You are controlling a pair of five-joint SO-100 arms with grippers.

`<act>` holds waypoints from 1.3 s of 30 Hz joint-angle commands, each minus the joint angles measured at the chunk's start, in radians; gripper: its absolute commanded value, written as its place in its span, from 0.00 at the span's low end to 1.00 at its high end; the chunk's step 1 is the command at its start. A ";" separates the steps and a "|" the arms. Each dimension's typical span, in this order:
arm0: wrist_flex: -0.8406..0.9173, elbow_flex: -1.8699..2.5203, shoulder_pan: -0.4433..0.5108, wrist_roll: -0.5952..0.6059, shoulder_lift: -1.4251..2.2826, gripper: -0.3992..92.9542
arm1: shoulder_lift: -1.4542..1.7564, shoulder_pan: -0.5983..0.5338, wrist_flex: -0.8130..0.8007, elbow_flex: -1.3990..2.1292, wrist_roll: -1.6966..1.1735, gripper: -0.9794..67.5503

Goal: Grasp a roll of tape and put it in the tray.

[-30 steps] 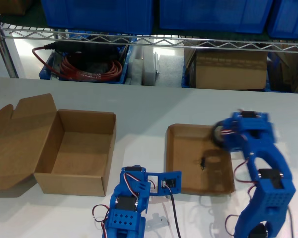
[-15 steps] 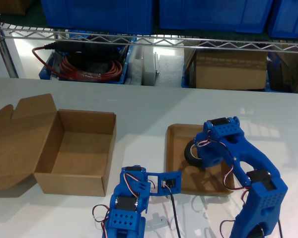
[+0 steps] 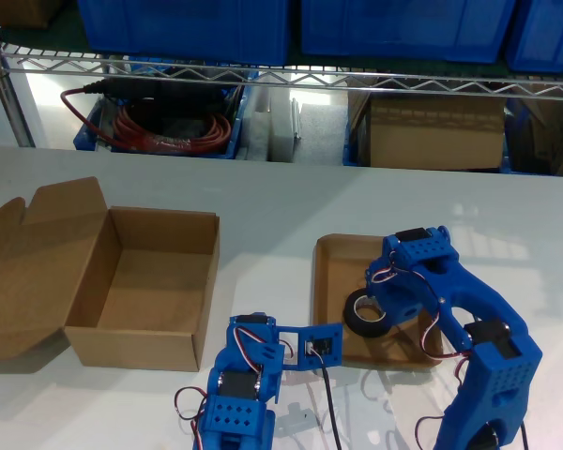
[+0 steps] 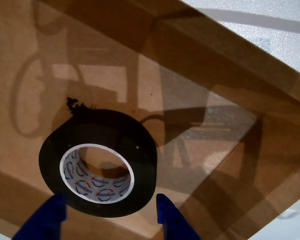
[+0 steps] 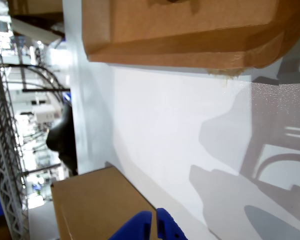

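The roll of tape (image 3: 366, 314) (image 4: 99, 167) lies flat on the floor of the tray (image 3: 330, 281) (image 4: 200, 90), near the tray's middle, toward its left side in the exterior view, close to a small dark mark (visible in the first wrist view). My first gripper (image 3: 387, 302) (image 4: 110, 216) hovers over it, its blue tips spread on either side of the roll and gripping nothing. My second gripper (image 3: 321, 345) (image 5: 154, 226) rests low on the white desk (image 3: 263, 202), tips together, between the tray and the bigger cardboard box (image 3: 150, 281).
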 commanded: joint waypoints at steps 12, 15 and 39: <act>-0.014 0.029 -0.009 0.006 0.009 0.01 | 0.515 0.327 -0.342 0.293 -0.067 0.02; -0.014 0.029 -0.009 0.006 0.009 0.01 | 0.744 0.442 -0.526 0.545 -0.138 0.02; -0.014 0.029 -0.009 0.006 0.009 0.01 | 1.666 0.485 -0.433 1.385 -0.170 0.02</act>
